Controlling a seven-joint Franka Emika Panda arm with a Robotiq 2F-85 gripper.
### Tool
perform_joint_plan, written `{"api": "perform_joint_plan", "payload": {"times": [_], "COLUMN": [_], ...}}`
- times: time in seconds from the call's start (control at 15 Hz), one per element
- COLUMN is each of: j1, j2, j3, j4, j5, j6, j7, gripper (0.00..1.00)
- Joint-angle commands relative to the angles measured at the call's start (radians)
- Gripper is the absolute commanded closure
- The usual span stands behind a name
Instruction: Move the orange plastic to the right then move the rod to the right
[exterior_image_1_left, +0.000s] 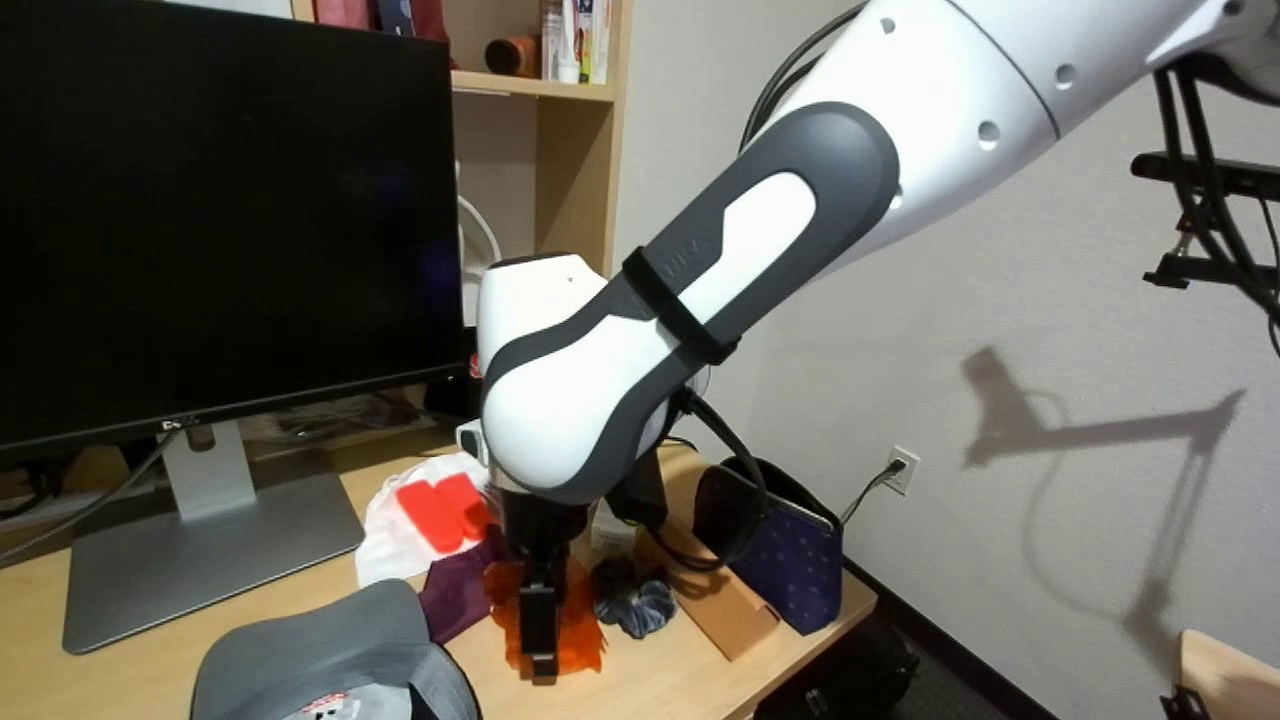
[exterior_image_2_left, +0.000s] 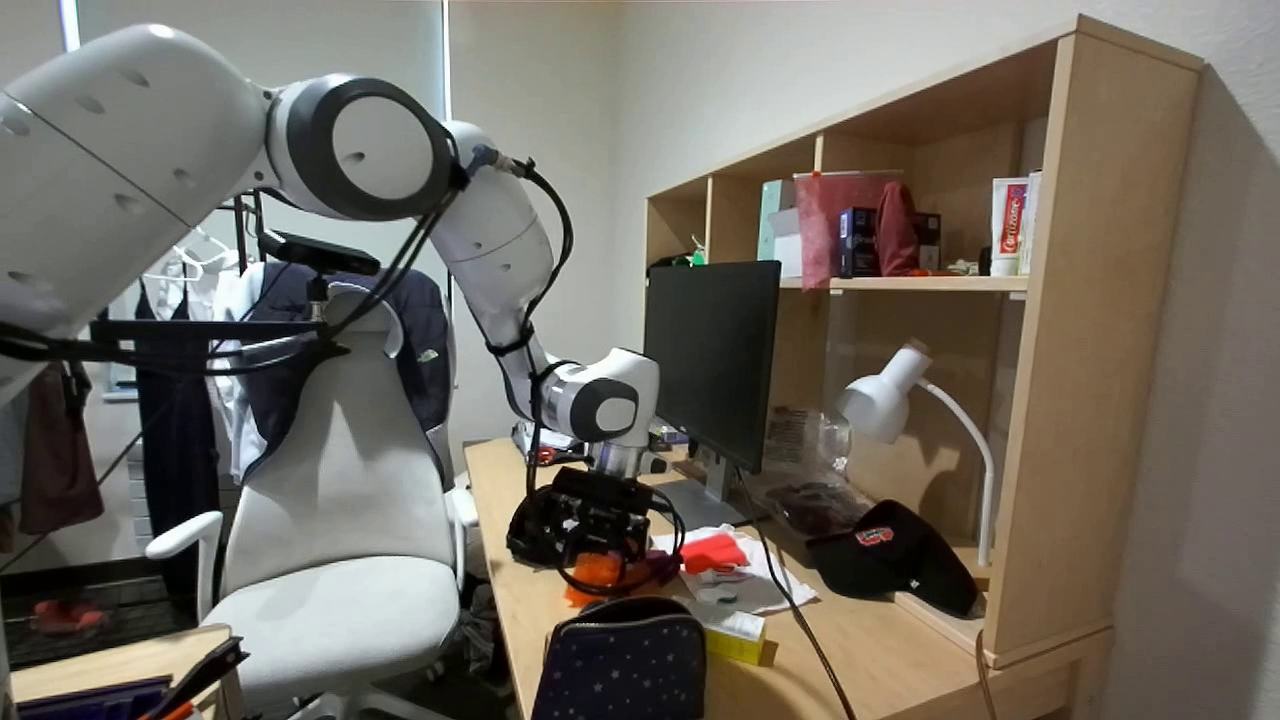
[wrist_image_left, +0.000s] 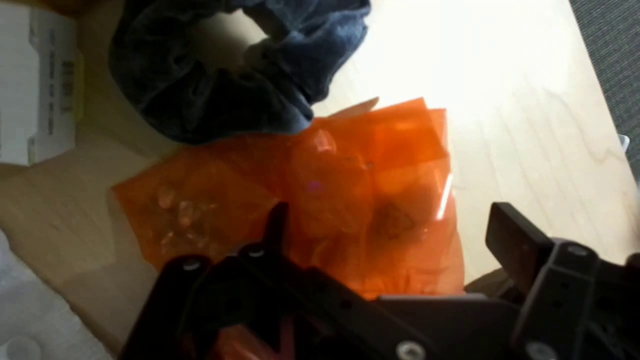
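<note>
The orange plastic (wrist_image_left: 330, 210) is a crumpled, glossy, translucent piece on the desk, touching or just under the edge of a dark scrunchie in the wrist view. It also shows in both exterior views (exterior_image_1_left: 582, 635) (exterior_image_2_left: 597, 570), partly behind my gripper. My gripper (wrist_image_left: 392, 215) is open and points down over the orange plastic. In the wrist view its left finger lies over the plastic and its right finger is past the plastic's right edge, over bare wood. I cannot tell if the fingers touch it. In an exterior view the gripper (exterior_image_1_left: 540, 640) is low, near the desk surface. I cannot make out a rod.
The dark scrunchie (wrist_image_left: 330, 50) and a small white box (wrist_image_left: 40, 85) lie beside the plastic. A purple cloth (exterior_image_1_left: 455, 600), a grey cap (exterior_image_1_left: 310, 640), red pieces on a white cloth (exterior_image_1_left: 375, 540), a brown box (exterior_image_1_left: 715, 605) and a starry pouch (exterior_image_1_left: 790, 560) surround it. A monitor (exterior_image_1_left: 220, 220) stands behind.
</note>
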Motion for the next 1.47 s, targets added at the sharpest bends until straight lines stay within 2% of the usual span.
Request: {"api": "perform_joint_plan", "payload": {"times": [0.0, 0.07, 0.13, 0.27, 0.8, 0.87, 1.13, 1.4], "j1": [-0.020, -0.026, -0.031, -0.035, -0.060, -0.063, -0.081, -0.109], "j2": [0.040, 0.045, 0.051, 0.058, 0.016, 0.012, -0.063, -0.177], "j3": [0.005, 0.007, 0.010, 0.012, 0.040, 0.043, 0.054, 0.050], "j4": [0.038, 0.040, 0.045, 0.052, 0.035, 0.031, -0.032, -0.092], "j5": [-0.009, -0.006, -0.003, -0.004, 0.034, 0.036, 0.052, 0.115], "j6": [-0.009, -0.006, -0.008, -0.017, -0.065, -0.064, 0.007, 0.055], "j7": [-0.008, -0.011, -0.017, -0.021, -0.027, -0.027, -0.013, 0.012], "gripper": [0.00, 0.05, 0.27, 0.32, 0.85, 0.90, 0.96, 0.91]}}
